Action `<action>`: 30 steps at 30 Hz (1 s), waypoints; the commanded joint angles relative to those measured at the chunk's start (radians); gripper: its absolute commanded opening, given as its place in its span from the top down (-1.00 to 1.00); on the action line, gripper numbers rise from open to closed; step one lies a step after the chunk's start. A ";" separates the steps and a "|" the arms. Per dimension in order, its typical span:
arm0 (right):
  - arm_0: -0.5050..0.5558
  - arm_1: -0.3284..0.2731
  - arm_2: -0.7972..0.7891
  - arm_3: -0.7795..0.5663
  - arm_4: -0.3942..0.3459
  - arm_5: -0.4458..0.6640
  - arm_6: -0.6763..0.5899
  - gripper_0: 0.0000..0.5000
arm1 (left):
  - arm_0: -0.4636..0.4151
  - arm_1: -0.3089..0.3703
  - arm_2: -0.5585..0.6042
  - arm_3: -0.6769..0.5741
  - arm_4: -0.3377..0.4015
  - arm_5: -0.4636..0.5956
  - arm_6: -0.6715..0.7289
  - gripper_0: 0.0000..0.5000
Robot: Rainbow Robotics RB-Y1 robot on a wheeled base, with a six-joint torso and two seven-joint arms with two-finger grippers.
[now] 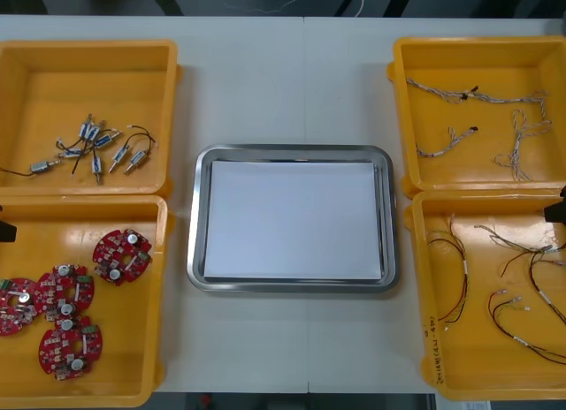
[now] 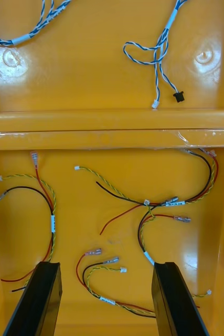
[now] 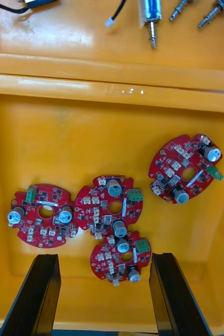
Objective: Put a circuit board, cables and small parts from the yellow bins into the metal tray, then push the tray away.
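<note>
the left pincer (image 3: 104, 257) hangs wide open, holding nothing, over the yellow plastic bin (image 1: 133, 357) just left of the shallow metal tray with a white inside (image 1: 199, 216). its black fingers straddle the nearest of four round red circuit boards (image 3: 121, 257). the right pincer (image 2: 106, 265) is just as wide and bare, above the yellow bin right of the tray (image 1: 424, 339), over loose red, yellow and black cables (image 2: 148, 210).

the boards look light, stiff and flat, with capacitors and green connectors standing proud. those would likely suffer under a squeeze, so the bare rim seems the place to grip. the lone board nearer the tray (image 3: 185, 168) looks easiest, since three others touch in a cluster. the cables should be limp and springy, best taken at a white sleeve where the strands run together. the small metal parts (image 1: 93, 149), in the bin left of the tray and farther back, look dense, rounded and apt to roll. the twisted blue and white cables (image 2: 159, 52) lie in the far bin right of the tray.

whether the clustered boards overlap or merely touch, i cannot tell. the crossed cables hide which strand belongs to which. in the front view one board is cut off at the edge farthest left of the tray, and the writing on the right bin's rim is too small to read. the tray sits bare on the light bench (image 1: 265, 74).
</note>
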 commanded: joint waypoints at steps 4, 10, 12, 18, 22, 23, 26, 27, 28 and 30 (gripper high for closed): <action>0.084 -0.044 -0.024 -0.051 0.005 0.003 -0.006 -1.00 | 0.032 0.086 -0.011 -0.004 0.058 0.006 -0.237 -1.00; 0.178 -0.058 -0.026 -0.080 0.000 0.003 0.014 -1.00 | 0.077 0.126 -0.020 -0.004 0.084 -0.001 -0.336 -1.00; 0.205 -0.060 -0.024 -0.088 -0.003 0.003 0.021 -1.00 | 0.086 0.138 -0.020 -0.003 0.092 -0.019 -0.366 -1.00; 0.293 -0.058 -0.023 -0.094 -0.014 -0.058 0.042 -1.00 | 0.108 0.164 -0.022 -0.003 0.119 -0.073 -0.472 -1.00; 0.337 -0.058 -0.015 -0.094 -0.023 -0.112 0.060 -1.00 | 0.147 0.192 -0.026 -0.004 0.158 -0.165 -0.527 -1.00; 0.342 -0.058 -0.013 -0.093 -0.023 -0.118 0.062 -1.00 | 0.157 0.198 -0.026 -0.003 0.164 -0.182 -0.533 -1.00; 0.371 -0.049 -0.015 -0.093 -0.028 -0.151 0.074 -1.00 | 0.198 0.225 -0.039 -0.004 0.194 -0.271 -0.546 -1.00; 0.382 -0.046 -0.013 -0.093 -0.029 -0.168 0.080 -1.00 | 0.213 0.239 -0.048 -0.004 0.199 -0.302 -0.552 -1.00; 0.397 -0.046 -0.013 -0.093 -0.031 -0.187 0.085 -1.00 | 0.223 0.251 -0.062 -0.006 0.201 -0.331 -0.558 -1.00; 0.417 -0.046 -0.012 -0.093 -0.035 -0.214 0.091 -1.00 | 0.230 0.265 -0.080 -0.004 0.202 -0.366 -0.569 -1.00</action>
